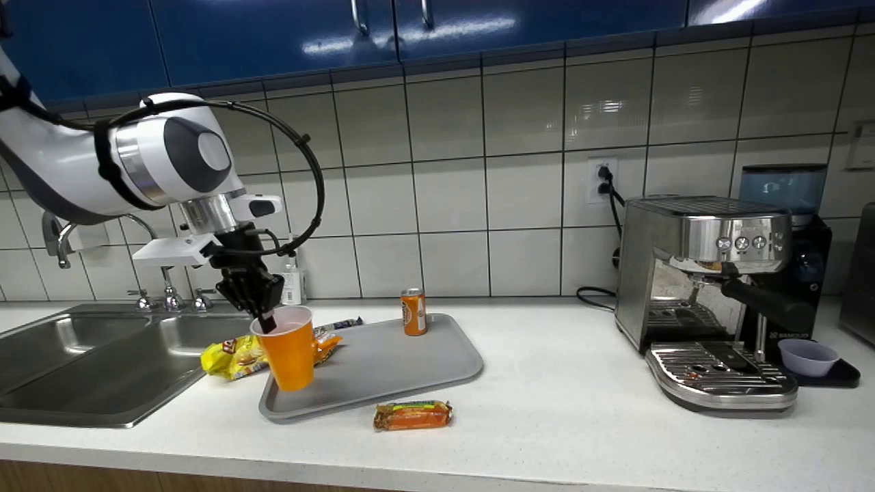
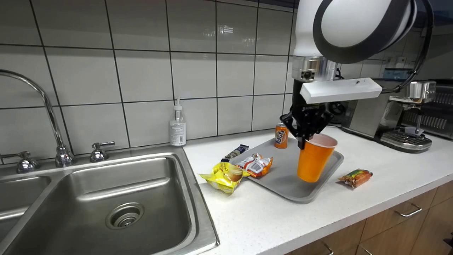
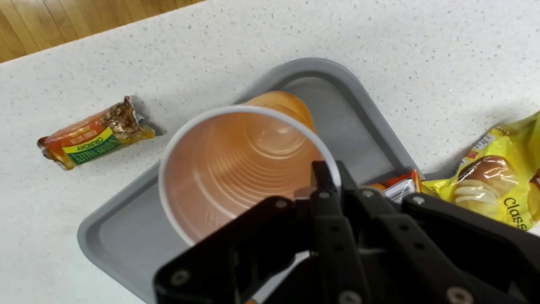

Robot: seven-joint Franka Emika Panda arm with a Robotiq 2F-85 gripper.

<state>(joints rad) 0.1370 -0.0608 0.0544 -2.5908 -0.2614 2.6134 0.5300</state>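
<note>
The black two-finger tool [image 3: 333, 175] is clamped on the rim of a tilted, tapered orange plastic cup [image 1: 290, 357] above a grey rectangular plastic tray [image 1: 396, 355]. An orange cylindrical metal can [image 1: 413, 312] stands on the tray; an oblong orange-wrapped bar [image 1: 412, 415] lies beside the tray.

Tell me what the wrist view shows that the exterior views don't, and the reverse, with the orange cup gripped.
Only the wrist view: the inside of the orange cup right down to its base, and the word CRUNCHY readable on the snack bar.
Only the exterior views: the sink, the faucet and the espresso machine.
Both kinds of view: the gripper clamped on the cup's rim, the gray tray, the yellow bag and the snack bar itself.
</note>
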